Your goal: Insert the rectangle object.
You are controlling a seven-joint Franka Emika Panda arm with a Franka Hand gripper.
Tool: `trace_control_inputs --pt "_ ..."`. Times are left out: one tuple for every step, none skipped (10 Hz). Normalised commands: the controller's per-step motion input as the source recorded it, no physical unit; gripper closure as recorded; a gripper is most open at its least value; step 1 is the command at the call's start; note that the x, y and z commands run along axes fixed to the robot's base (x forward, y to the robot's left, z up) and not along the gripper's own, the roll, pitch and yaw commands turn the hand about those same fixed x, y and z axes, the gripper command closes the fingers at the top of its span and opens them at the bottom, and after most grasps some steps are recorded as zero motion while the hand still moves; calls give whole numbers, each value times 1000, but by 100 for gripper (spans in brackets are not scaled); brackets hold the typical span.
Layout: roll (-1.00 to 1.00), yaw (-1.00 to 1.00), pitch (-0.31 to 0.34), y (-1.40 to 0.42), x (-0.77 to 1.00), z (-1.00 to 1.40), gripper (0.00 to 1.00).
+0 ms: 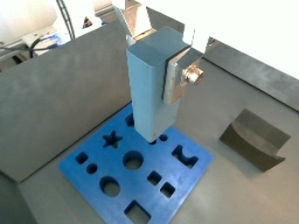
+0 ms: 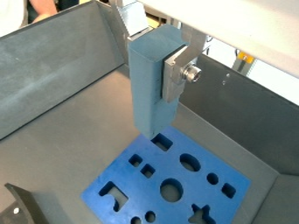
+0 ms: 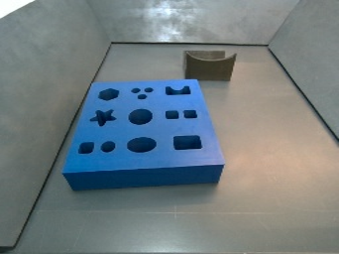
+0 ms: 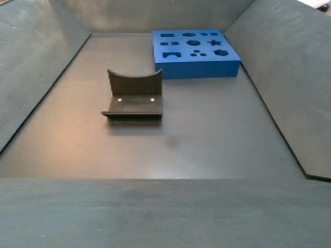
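Your rectangle block (image 1: 153, 87), a long grey-blue bar, hangs upright in the gripper (image 1: 163, 74), with the silver fingers (image 1: 183, 77) clenched on its upper part; both wrist views show this, and the same grip appears from the opposite side (image 2: 156, 83). Its lower end sits above the blue board (image 1: 140, 171), over the board's edge region, but you cannot tell from these angles whether it touches the surface or floats just clear of it. It is certainly not sunk into any hole.

Neither side view shows the gripper or the block, so they are apparently held above what those cameras cover. In a side view the board (image 3: 146, 134) lies flat on the floor with all its cut-outs empty, including the rectangular slot (image 3: 189, 143) near one corner.

So the pick-up is done, and the insertion is all still ahead: you need to line the bar over the matching slot, square it up, and lower it.

The fixture (image 4: 132, 95) stands well apart from the board, out of your way.
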Motion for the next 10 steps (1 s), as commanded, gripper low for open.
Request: trace_control_inputs --pt "388 205 -55 -875 827 -549 100" --pt "337 139 -35 -737 786 -376 100" --pt "267 99 -8 -598 731 -175 100" --pt "190 59 26 -395 632 -54 100" --pt "168 46 55 -240 545 -33 100" --pt "154 37 84 -70 440 -7 100" --pt "139 36 101 -45 354 6 100" --pt "143 33 112 -49 274 5 100" --pt "146 34 120 -45 212 3 100" --pt "-150 -365 449 968 -548 503 100"
